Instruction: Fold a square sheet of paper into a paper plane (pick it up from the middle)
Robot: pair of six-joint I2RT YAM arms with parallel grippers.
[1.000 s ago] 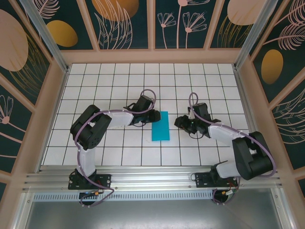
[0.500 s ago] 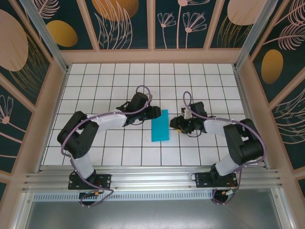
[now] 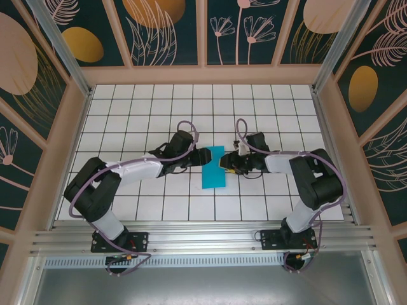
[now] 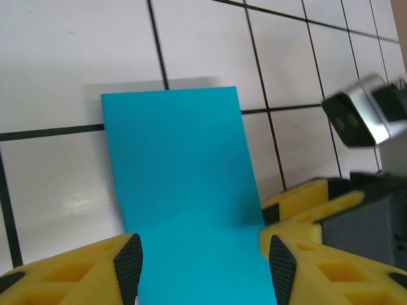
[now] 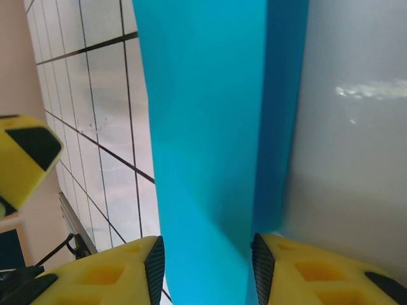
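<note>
Mid-table: teal sheet (image 3: 213,170), narrow rectangle; left jaws and right jaws apart, straddling its edges, unclamped.

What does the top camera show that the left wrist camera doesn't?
Top camera: the left arm and right arm whole, reaching in from either side of the teal paper, and the patterned walls. Left wrist camera: the left hand's yellow fingers up close, spread astride the paper's end. Both: the folded paper on the tiled table, the right hand at its edge.
</note>
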